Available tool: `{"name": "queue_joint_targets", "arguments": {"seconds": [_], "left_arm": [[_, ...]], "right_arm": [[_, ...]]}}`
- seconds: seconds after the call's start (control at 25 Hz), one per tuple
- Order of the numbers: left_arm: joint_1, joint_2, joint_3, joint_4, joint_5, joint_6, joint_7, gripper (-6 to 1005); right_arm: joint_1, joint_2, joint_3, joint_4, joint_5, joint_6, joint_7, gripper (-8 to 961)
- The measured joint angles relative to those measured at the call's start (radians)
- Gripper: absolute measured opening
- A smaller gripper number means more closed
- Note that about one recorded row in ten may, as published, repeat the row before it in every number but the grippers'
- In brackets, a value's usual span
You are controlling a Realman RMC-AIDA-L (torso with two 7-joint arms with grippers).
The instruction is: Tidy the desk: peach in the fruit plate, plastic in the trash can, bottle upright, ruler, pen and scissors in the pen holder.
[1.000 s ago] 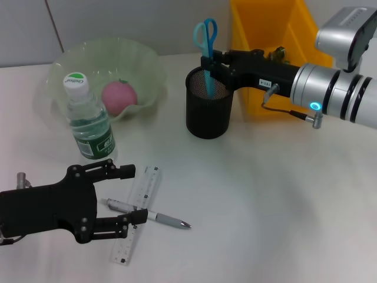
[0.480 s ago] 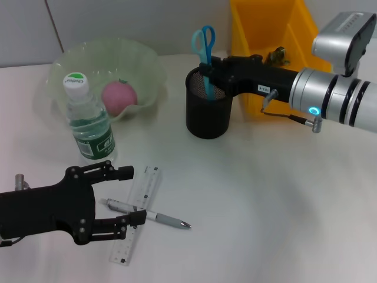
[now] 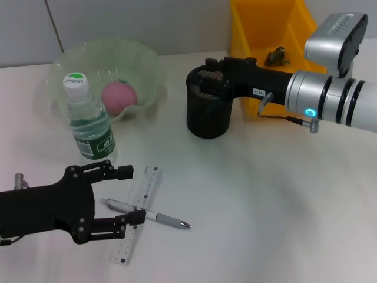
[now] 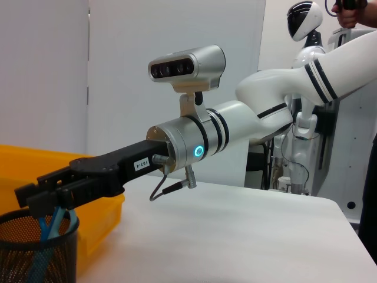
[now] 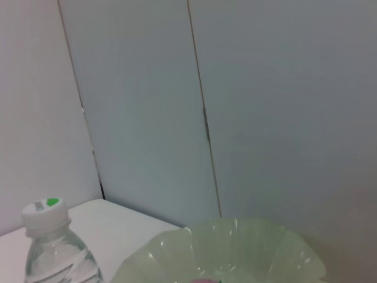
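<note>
My left gripper (image 3: pixel 126 199): it hovers low over the near left part of the white desk (image 3: pixel 265 200), fingers spread apart, holding nothing — one fingertip near the top of the ruler, the other over the pen.
Bottle (image 3: pixel 87 121): upright with its green-and-white cap on, just in front of the fruit plate and just behind my left gripper; the right wrist view shows its cap too (image 5: pixel 46 213).
Fruit plate (image 3: pixel 144 68): a pale green, wavy-edged bowl at the far left of the desk.
Peach (image 3: pixel 119 96): pink, lying inside the fruit plate.
Ruler (image 3: pixel 138 203): clear, flat on the desk, running diagonally, partly under my left fingers.
Pen (image 3: pixel 162 219): silver and white, flat on the desk, crossing over the ruler, tip pointing right.
Pen holder (image 3: pixel 208 112): black mesh cup, upright near the middle, just left of the yellow bin.
Scissors (image 4: pixel 52 227): blue handles down inside the pen holder — seen through the mesh in the left wrist view; from the head view I cannot see them.
My right gripper (image 3: pixel 213 69): stretched across from the right, tip over the pen holder's rim; in the left wrist view (image 4: pixel 35 194) the fingers sit close together right above the scissors, but I cannot tell whether they grip them.
Yellow bin (image 3: pixel 259 26): at the back, right of centre, behind my right arm, with a small crumpled piece (image 3: pixel 277 56) inside.
</note>
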State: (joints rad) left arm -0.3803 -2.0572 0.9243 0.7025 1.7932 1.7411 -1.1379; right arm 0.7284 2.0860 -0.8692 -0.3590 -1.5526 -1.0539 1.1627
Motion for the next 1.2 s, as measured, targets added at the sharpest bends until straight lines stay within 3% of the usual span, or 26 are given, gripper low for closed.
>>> {"name": "queue_joint_targets", "arguments": {"seconds": [0.36, 0.68, 0.76, 0.92, 1.04, 1.2], "left_arm": [[-0.003, -0.001, -0.01, 0.003, 0.0, 0.005, -0.003, 813], [-0.003, -0.004, -0.013, 0.0, -0.003, 0.005, -0.005, 813], [-0.004, -0.004, -0.013, 0.0, -0.008, 0.006, -0.009, 812], [-0.004, -0.005, -0.013, 0.0, -0.009, 0.006, -0.011, 812], [-0.004, -0.005, -0.013, 0.0, -0.01, 0.006, -0.012, 812], [-0.023, -0.006, -0.013, 0.0, -0.012, 0.006, -0.028, 812]], "right_arm": [[-0.045, -0.005, -0.003, -0.092, 0.02, -0.068, 0.059, 766], [-0.127, -0.01, -0.014, -0.212, 0.002, -0.185, 0.183, 802], [-0.178, -0.025, -0.016, -0.274, -0.028, -0.283, 0.255, 802], [-0.212, -0.047, -0.015, -0.32, -0.078, -0.406, 0.309, 801], [-0.227, -0.069, -0.007, -0.359, -0.15, -0.53, 0.347, 801], [-0.226, -0.082, -0.006, -0.406, -0.262, -0.601, 0.399, 801]]}}
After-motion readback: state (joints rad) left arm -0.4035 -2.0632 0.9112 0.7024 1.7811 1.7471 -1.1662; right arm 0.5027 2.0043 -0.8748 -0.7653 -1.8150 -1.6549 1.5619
